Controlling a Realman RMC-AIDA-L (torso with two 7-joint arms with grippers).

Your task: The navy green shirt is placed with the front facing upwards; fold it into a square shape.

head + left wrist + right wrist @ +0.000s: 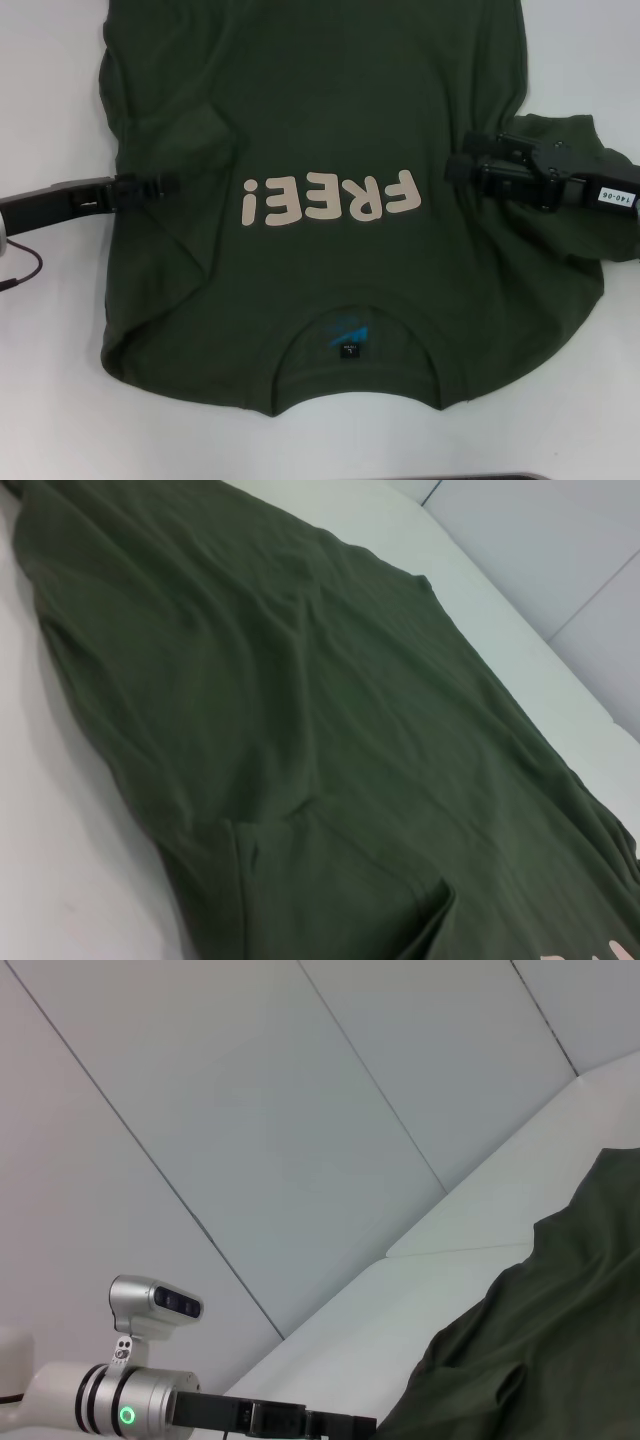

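Note:
The navy green shirt (330,120) lies flat on the white table, front up. Its cream "FREE!" print (330,198) is in the middle, and the collar with the blue neck label (348,340) is nearest me. My left gripper (165,187) reaches in low over the shirt's left edge, level with the print. The left wrist view shows the shirt (330,710) with a folded-in sleeve flap (340,890) close by. My right gripper (468,160) hovers open over the shirt's right side beside the print. Its arm lies across the bunched right sleeve (570,235).
The white table (50,400) surrounds the shirt, with bare strips on the left, on the right and along the near edge. A thin cable (22,270) trails from the left arm at the left border. The right wrist view shows wall panels, the left arm (120,1400) and shirt cloth (540,1340).

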